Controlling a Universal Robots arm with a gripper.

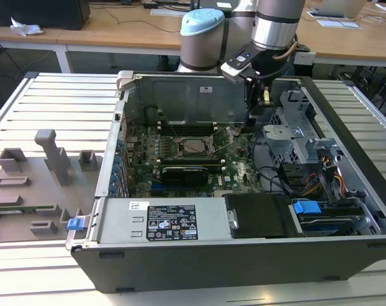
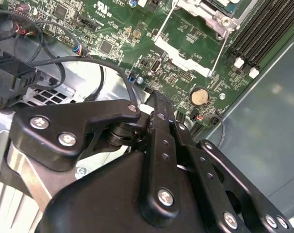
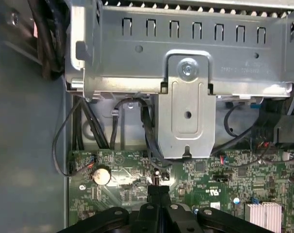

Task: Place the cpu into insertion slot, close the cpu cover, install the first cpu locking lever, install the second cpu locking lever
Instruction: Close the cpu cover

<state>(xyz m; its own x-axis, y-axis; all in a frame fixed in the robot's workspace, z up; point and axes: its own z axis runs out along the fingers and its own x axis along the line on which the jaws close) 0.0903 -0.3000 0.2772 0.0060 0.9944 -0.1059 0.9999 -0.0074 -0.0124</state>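
cpu: we see the cpu [image 1: 192,146] as a pale square lying flat in the middle of the green motherboard [image 1: 244,172], towards the exterior view's left of the arm.
insertion slot: the chip sits within the insertion slot [image 1: 180,146], so we judge the placing done.
cpu cover: a silver frame corner with a screw, which we take for the cpu cover [image 2: 211,15], shows in the second wrist view. We cannot tell whether it lies fully down.
locking lever: a thin wire rod [image 1: 226,141] slants up from the socket's edge on the exterior view's right. We judge it unlatched. Its long axis runs obliquely from the socket towards the gripper's side.
gripper: the gripper [image 1: 251,120] hangs low inside the case, near the back wall.
fingers: in both wrist views we see the fingers [image 3: 156,194] pressed together with nothing between them.
key relation: the socket and its lever lie to the exterior view's left of the fingertips. The lever is between chip and gripper, and both are apart from the fingers.
coin battery: the fingertips hover just beside the round coin battery [image 3: 102,174] on the board's edge.
drive cage: a grey metal drive cage [image 1: 288,131] stands to the exterior view's right of the gripper.
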